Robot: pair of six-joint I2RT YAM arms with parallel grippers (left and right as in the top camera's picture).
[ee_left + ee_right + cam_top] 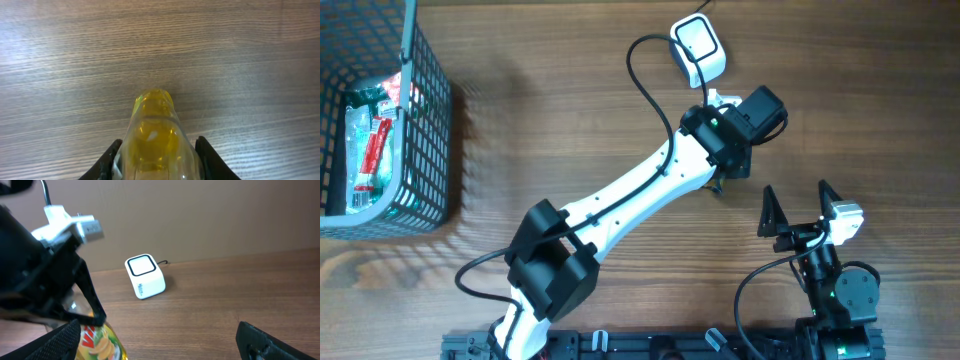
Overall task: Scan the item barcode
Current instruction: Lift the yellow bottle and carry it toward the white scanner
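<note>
Now the left gripper (pixel 157 155) squeezes a see-through bottle (pixel 154 122) with yellow stuff inside. It holds the bottle over the wooden table (pixel 60 60), near the white scanner (pixel 698 48). The right gripper (pixel 798 208) sits apart, fingers wide open, holding nothing.

This looks like a robotics lab dressed as a mock shop checkout. A small white barcode scanner (pixel 698 48) sits on a wood-grain bench (pixel 570 100). Well to the left of the scanner stands a grey plastic shopping basket (pixel 432 100) holding sealed packets (pixel 370 150). On the near side of the scanner, two white-and-black robot arms (pixel 640 190) are mounted at the bench edge. A bottle (pixel 102 345) with a printed retail label is close to the scanner. Behind the scanner is a plain tan wall (pixel 210 215).
</note>
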